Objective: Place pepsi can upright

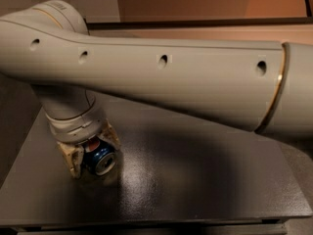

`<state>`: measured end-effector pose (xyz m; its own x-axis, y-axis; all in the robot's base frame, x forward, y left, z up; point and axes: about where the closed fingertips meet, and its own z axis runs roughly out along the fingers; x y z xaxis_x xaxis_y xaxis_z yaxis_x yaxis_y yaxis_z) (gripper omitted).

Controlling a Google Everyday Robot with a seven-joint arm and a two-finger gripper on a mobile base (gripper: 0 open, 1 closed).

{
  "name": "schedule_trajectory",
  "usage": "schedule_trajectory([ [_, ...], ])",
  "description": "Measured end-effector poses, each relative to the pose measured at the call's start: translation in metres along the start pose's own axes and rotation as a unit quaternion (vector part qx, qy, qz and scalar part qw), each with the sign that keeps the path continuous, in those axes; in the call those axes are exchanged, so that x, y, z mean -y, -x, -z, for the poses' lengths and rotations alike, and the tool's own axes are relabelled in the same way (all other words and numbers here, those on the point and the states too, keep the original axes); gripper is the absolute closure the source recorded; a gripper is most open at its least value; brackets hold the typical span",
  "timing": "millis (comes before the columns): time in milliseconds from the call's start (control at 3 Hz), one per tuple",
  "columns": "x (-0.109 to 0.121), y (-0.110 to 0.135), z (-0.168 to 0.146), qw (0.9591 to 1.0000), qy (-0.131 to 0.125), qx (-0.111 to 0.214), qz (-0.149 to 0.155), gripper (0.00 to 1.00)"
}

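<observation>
We can read no word, number or brand mark anywhere. The pepsi can [101,159], near the front left corner of the table [195,185], turns its silver end and part of its blue side toward us. The gripper [93,153] is closing around it there from both sides. Faint dark marks atop the arm [55,6] are illegible.

Your arm [161,77], thick pale grey tube, four small dark round holes along its side, thin brass-coloured ring near the right end, faint marking on the elbow cap, gripper [92,153] low left, tan fingers [72,159] closing around the can [102,160]
</observation>
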<state>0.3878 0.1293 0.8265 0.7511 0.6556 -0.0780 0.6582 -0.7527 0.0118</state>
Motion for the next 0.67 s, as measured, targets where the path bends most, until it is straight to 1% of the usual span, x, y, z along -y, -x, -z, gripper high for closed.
schedule_trajectory([
  [333,0.001,-0.002,0.006,0.9999,-0.002,-0.005,-0.009,0.64],
  [667,0.004,-0.01,0.023,0.9984,-0.024,-0.022,-0.046,0.88],
])
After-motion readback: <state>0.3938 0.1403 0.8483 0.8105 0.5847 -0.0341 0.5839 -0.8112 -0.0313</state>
